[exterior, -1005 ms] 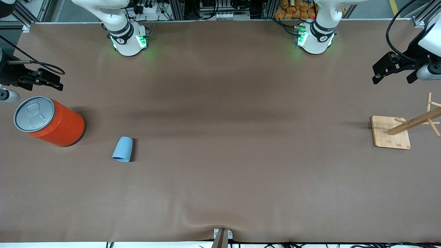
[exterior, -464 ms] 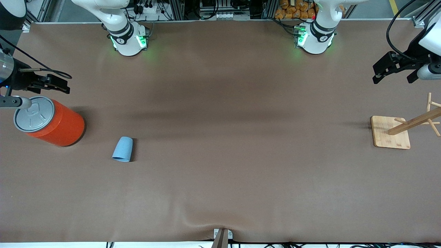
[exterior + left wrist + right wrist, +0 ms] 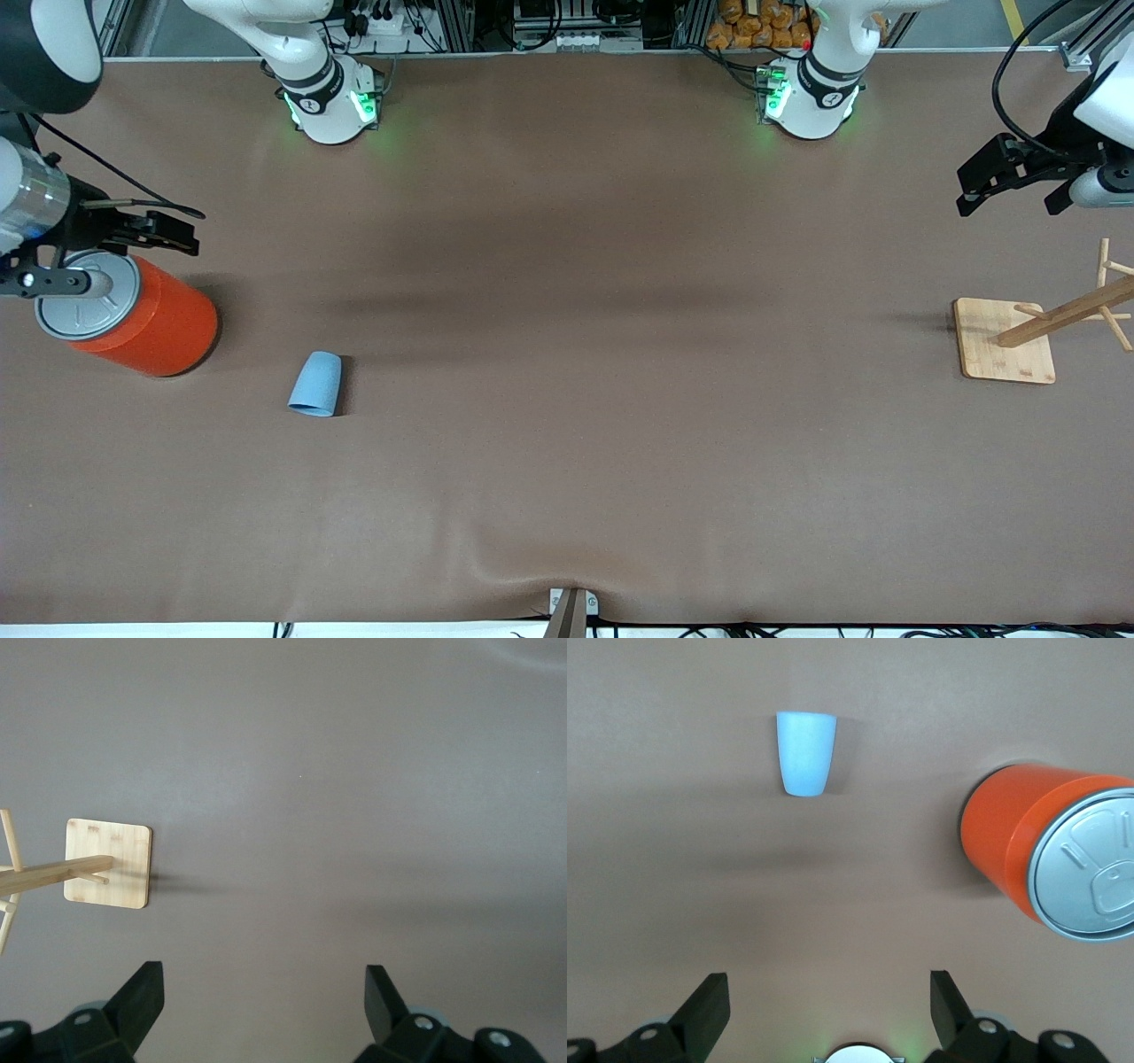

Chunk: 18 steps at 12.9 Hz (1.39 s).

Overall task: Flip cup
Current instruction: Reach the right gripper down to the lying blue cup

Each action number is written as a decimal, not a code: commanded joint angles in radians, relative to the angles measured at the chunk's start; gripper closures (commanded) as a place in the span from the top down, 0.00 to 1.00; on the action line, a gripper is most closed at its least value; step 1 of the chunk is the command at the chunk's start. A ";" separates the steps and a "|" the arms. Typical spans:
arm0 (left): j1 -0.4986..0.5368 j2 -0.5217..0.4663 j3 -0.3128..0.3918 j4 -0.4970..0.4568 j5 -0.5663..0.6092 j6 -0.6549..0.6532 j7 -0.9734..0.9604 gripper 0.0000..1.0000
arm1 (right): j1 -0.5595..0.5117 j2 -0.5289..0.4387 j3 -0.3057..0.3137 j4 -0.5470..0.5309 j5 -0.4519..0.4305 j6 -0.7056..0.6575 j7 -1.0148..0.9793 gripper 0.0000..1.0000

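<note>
The light-blue cup (image 3: 315,384) seems to lie on its side on the brown table, wide mouth end toward the front camera, narrow end toward the robots. It also shows in the right wrist view (image 3: 805,753). My right gripper (image 3: 164,234) hangs open and empty in the air by the orange can's lid, well apart from the cup; its fingers stand wide in its wrist view (image 3: 829,988). My left gripper (image 3: 1010,199) waits open and empty in the air at the left arm's end of the table (image 3: 264,979).
A big orange can (image 3: 133,319) with a grey pull-tab lid stands beside the cup toward the right arm's end (image 3: 1050,850). A wooden peg rack on a square base (image 3: 1001,341) stands at the left arm's end (image 3: 106,864).
My right arm has swung in from the table's end, and its gripper now sits by the orange can's lid. The cup, the can and the left arm have not moved.
</note>
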 commanded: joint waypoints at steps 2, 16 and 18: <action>0.010 -0.008 -0.004 0.014 -0.010 -0.016 0.022 1.00 | -0.007 0.065 0.009 -0.119 0.055 0.117 -0.012 1.00; 0.027 -0.002 -0.001 0.008 -0.015 -0.016 0.002 1.00 | 0.049 0.370 0.009 -0.331 0.040 0.912 -0.014 1.00; 0.027 -0.002 -0.002 0.010 -0.018 -0.016 0.002 1.00 | 0.048 0.410 0.007 -0.331 0.035 0.998 -0.032 1.00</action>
